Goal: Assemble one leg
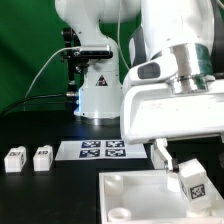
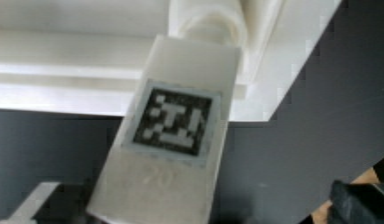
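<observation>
We're low over the slab now, and the leg stands right at its near corner on the exterior view's right, tilted, tag facing out. From the wrist view the leg runs up the middle of the picture, its far end meeting a round socket at the slab's edge. Whether it is seated in that socket or only leaning against it, we cannot tell from here.

The gripper is spread wide: one finger shows on one side of the leg and the other finger well off on the other side, neither touching it. So we have hold of nothing. In the exterior view one dark finger hangs just beside the leg, clear of it.

Our reading: this is the insertion step, with the leg set at its corner hole and the jaws let go. Next we would want to close on the leg again, bring it upright and turn it down into the socket; the tilt is the thing to watch, since a crooked start could jam or tip it out.

Two spare legs wait on the table at the exterior view's left, beside the marker board.
</observation>
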Robot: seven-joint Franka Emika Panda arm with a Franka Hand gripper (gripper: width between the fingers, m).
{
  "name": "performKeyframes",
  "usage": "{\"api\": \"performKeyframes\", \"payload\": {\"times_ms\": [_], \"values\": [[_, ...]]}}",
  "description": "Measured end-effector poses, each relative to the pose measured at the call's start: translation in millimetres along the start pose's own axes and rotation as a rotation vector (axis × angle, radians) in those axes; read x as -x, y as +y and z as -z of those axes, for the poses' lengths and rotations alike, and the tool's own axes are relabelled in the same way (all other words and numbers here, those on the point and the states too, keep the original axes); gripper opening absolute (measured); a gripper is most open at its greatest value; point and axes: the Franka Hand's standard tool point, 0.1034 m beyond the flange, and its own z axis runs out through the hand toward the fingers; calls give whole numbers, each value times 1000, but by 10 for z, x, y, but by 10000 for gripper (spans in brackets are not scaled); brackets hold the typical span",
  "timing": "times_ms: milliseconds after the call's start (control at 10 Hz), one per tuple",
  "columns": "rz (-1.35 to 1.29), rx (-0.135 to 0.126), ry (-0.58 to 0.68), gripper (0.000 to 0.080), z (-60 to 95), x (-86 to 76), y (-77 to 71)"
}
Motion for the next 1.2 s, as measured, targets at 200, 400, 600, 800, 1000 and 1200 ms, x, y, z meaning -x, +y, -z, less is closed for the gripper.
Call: {"api": "performKeyframes", "payload": {"times_ms": [200, 400, 600, 800, 1000, 1200], "values": [[-15, -7, -103, 649, -24, 41, 56], [-22, -33, -325, 649, -26, 54, 12], [-35, -50, -515, 649, -21, 137, 45], [-43, -49, -520, 649, -70, 42, 59], [-49, -47, -517, 649, -84, 44, 99], [-53, -46, -514, 649, -91, 30, 124]]}}
